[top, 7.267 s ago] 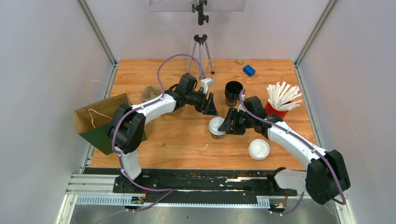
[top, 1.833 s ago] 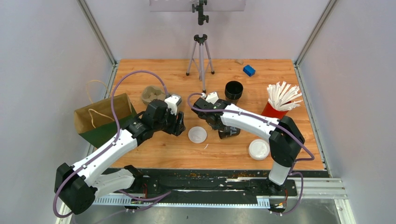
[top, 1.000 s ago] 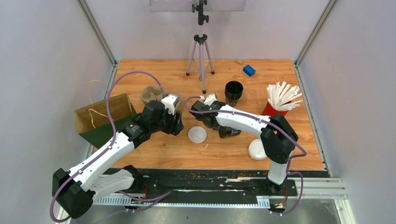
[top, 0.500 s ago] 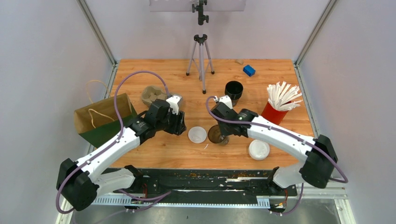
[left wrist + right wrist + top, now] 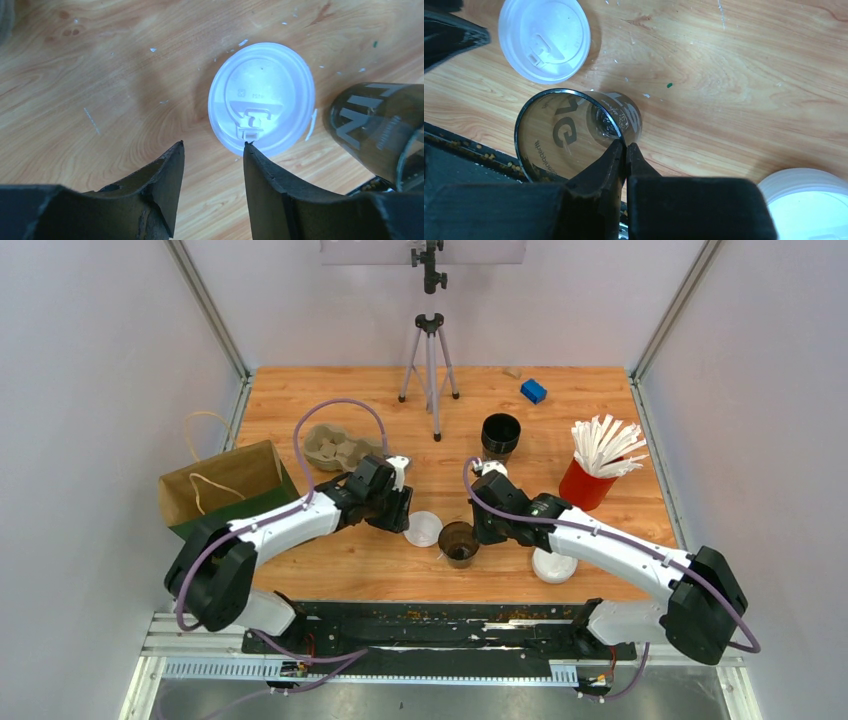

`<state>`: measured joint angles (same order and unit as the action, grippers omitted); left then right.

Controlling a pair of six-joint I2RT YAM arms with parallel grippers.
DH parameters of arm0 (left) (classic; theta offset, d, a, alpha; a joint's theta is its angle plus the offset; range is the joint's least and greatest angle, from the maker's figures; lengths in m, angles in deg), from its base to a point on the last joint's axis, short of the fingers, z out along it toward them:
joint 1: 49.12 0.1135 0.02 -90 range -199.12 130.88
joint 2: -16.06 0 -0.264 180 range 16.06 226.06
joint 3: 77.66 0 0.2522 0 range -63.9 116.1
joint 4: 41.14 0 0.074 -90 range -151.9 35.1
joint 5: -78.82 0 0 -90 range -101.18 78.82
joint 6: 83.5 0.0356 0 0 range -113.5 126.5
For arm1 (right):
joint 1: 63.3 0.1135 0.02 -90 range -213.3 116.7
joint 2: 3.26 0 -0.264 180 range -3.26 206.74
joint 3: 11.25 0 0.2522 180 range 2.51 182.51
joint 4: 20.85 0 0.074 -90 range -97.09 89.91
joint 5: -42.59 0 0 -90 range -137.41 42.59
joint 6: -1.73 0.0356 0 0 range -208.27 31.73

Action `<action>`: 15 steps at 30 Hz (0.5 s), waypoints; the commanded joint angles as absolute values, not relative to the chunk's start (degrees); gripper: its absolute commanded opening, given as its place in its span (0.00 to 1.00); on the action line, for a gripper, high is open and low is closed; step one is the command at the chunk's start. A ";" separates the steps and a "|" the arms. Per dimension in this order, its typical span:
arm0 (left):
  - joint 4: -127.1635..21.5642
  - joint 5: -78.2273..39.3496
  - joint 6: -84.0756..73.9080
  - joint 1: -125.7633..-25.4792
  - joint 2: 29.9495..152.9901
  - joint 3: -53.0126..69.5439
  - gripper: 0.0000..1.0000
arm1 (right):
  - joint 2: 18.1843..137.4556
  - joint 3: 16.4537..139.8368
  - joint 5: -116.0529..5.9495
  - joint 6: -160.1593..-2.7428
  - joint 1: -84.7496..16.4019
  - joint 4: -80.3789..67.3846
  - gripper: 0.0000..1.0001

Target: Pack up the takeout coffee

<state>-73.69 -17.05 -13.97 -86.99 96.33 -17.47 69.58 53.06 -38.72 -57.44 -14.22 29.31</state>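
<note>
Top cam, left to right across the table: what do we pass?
Paper bag → cardboard cup carrier → white lid → lidless cup → black cup stack → second white lid → red holder of white sticks.

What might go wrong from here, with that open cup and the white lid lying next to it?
1. The right gripper pinches only the thin rim of the lidless cup. With so little to hold, the cup might tilt, slip free or dent.
2. The lid lies flat on the table, just beyond the open left gripper. The gripper may skid over the lid or shove it against the nearby cup rather than pick it up.
</note>
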 commanded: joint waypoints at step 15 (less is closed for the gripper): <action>-69.75 -16.38 -11.60 -87.22 107.40 -12.10 0.07 | 65.43 54.64 -40.43 -57.78 -16.30 27.15 0.37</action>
<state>-70.45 -16.41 -13.10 -86.99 107.33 -15.15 68.81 52.05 -41.04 -57.52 -15.99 26.43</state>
